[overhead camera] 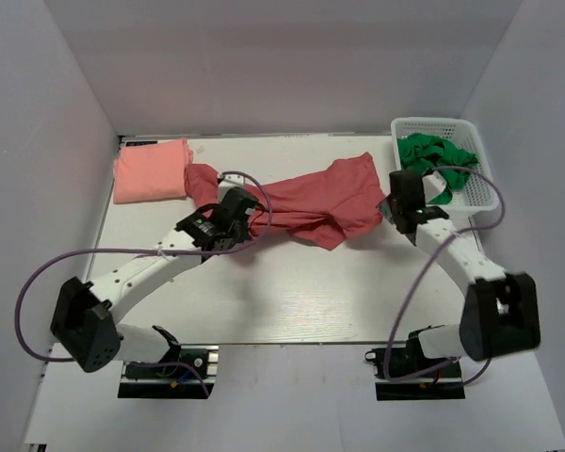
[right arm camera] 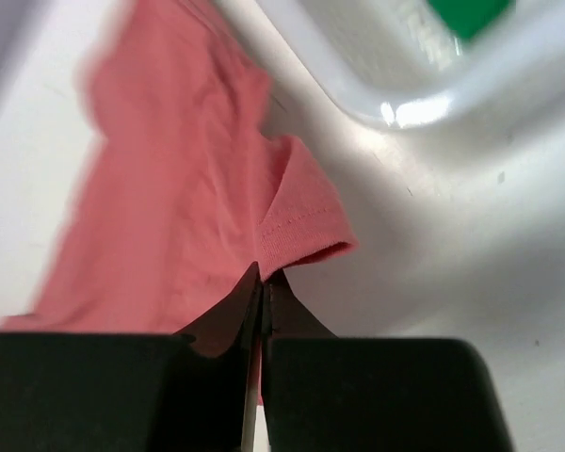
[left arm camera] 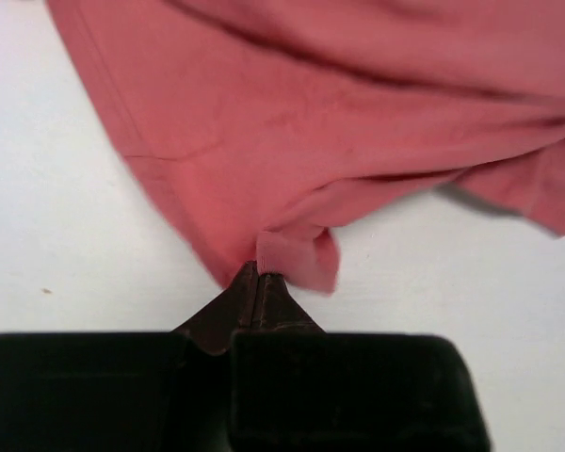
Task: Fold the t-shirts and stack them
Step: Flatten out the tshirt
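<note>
The brick-red t-shirt (overhead camera: 315, 198) lies crumpled and stretched across the middle of the table. My left gripper (overhead camera: 248, 216) is shut on its left edge; the left wrist view shows the cloth (left arm camera: 339, 122) pinched at the fingertips of that gripper (left arm camera: 260, 271). My right gripper (overhead camera: 386, 209) is shut on the shirt's right hem; the right wrist view shows the hem (right arm camera: 301, 235) caught between the tips of that gripper (right arm camera: 263, 273). The salmon-pink t-shirt (overhead camera: 151, 171) lies folded at the back left.
A white basket (overhead camera: 483, 184) at the back right holds green cloth (overhead camera: 435, 158); its rim also shows in the right wrist view (right arm camera: 377, 85). White walls enclose the table on three sides. Cables loop from both arms.
</note>
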Tool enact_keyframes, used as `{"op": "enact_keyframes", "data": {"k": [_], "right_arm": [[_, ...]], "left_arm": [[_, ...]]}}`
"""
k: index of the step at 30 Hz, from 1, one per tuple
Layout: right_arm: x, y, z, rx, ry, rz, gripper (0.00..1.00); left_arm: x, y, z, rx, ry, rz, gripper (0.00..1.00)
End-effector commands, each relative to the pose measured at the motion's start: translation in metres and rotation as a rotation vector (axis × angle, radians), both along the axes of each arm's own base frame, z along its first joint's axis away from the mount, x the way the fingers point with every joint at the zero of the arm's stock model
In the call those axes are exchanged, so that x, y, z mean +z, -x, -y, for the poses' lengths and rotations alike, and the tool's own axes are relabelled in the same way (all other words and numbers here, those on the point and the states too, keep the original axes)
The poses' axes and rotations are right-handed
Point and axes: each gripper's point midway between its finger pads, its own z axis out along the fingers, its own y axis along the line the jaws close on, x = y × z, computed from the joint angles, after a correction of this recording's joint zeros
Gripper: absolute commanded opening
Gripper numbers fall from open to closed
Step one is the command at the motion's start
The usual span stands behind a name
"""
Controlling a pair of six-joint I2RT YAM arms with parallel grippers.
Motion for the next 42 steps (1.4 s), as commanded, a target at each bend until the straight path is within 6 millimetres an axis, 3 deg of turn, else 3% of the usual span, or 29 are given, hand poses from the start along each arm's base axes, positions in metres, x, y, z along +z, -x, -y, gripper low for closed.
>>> {"op": "enact_keyframes", "data": {"k": [1, 2, 3, 5, 6, 7, 9, 10, 12, 13, 14, 15, 16, 17, 21, 24, 25, 27, 29, 30, 31, 36, 40, 41, 42], "right_arm": [[0.071, -0.009, 0.016, -0.022, 0.065, 0.201, 0.00], [0.103, -0.009, 0.017, -0.021, 0.058, 0.273, 0.00], [0.114, -0.009, 0.021, -0.020, 0.085, 0.295, 0.00], [0.181, -0.009, 0.029, -0.047, 0.100, 0.440, 0.00], [0.201, -0.006, 0.039, -0.073, 0.140, 0.481, 0.00], [0.236, -0.003, 0.049, -0.123, 0.161, 0.547, 0.00], [0.311, 0.011, 0.063, -0.159, 0.207, 0.688, 0.00], [0.326, 0.018, 0.077, -0.220, 0.253, 0.704, 0.00], [0.385, 0.037, 0.088, -0.258, 0.284, 0.827, 0.00], [0.397, 0.045, 0.097, -0.299, 0.322, 0.838, 0.00], [0.434, 0.064, 0.108, -0.335, 0.354, 0.912, 0.00], [0.445, 0.069, 0.109, -0.343, 0.345, 0.937, 0.00], [0.453, 0.075, 0.113, -0.351, 0.379, 0.935, 0.00], [0.476, 0.095, 0.122, -0.392, 0.375, 0.985, 0.00], [0.522, 0.133, 0.141, -0.450, 0.494, 1.028, 0.00], [0.545, 0.164, 0.153, -0.509, 0.521, 1.103, 0.00], [0.560, 0.183, 0.157, -0.510, 0.556, 1.141, 0.00], [0.566, 0.189, 0.156, -0.491, 0.569, 1.154, 0.00], [0.587, 0.212, 0.156, -0.480, 0.568, 1.224, 0.00], [0.598, 0.221, 0.152, -0.447, 0.575, 1.272, 0.00], [0.607, 0.232, 0.153, -0.442, 0.572, 1.305, 0.00], [0.630, 0.273, 0.149, -0.390, 0.565, 1.425, 0.00], [0.637, 0.306, 0.146, -0.344, 0.543, 1.519, 0.00], [0.633, 0.300, 0.144, -0.337, 0.552, 1.503, 0.00], [0.633, 0.309, 0.146, -0.342, 0.541, 1.516, 0.00]], "left_arm": [[0.076, -0.011, -0.020, 0.049, 0.020, 0.213, 0.00], [0.094, -0.013, -0.023, 0.052, 0.027, 0.262, 0.00], [0.113, -0.010, -0.030, 0.063, 0.041, 0.310, 0.00], [0.150, -0.012, -0.042, 0.098, 0.051, 0.411, 0.00], [0.165, -0.012, -0.049, 0.114, 0.041, 0.452, 0.00], [0.191, -0.009, -0.064, 0.174, 0.042, 0.517, 0.00], [0.221, -0.005, -0.081, 0.226, 0.021, 0.590, 0.00], [0.243, -0.001, -0.094, 0.275, 0.020, 0.635, 0.00], [0.275, 0.010, -0.115, 0.332, 0.015, 0.714, 0.00], [0.292, 0.015, -0.120, 0.336, 0.031, 0.752, 0.00], [0.314, 0.025, -0.131, 0.338, 0.040, 0.815, 0.00], [0.320, 0.025, -0.132, 0.356, 0.062, 0.837, 0.00], [0.338, 0.038, -0.144, 0.363, 0.077, 0.881, 0.00], [0.348, 0.043, -0.149, 0.363, 0.099, 0.911, 0.00], [0.386, 0.077, -0.179, 0.388, 0.163, 1.025, 0.00], [0.403, 0.098, -0.195, 0.384, 0.190, 1.079, 0.00], [0.417, 0.109, -0.200, 0.356, 0.218, 1.109, 0.00], [0.429, 0.118, -0.198, 0.289, 0.239, 1.138, 0.00], [0.441, 0.128, -0.194, 0.222, 0.283, 1.173, 0.00], [0.457, 0.141, -0.190, 0.145, 0.334, 1.221, 0.00], [0.460, 0.146, -0.185, 0.094, 0.336, 1.227, 0.00], [0.503, 0.194, -0.171, -0.168, 0.428, 1.356, 0.00], [0.509, 0.201, -0.172, -0.190, 0.432, 1.364, 0.00], [0.509, 0.201, -0.171, -0.200, 0.433, 1.366, 0.00], [0.509, 0.201, -0.170, -0.199, 0.443, 1.364, 0.00]]}}
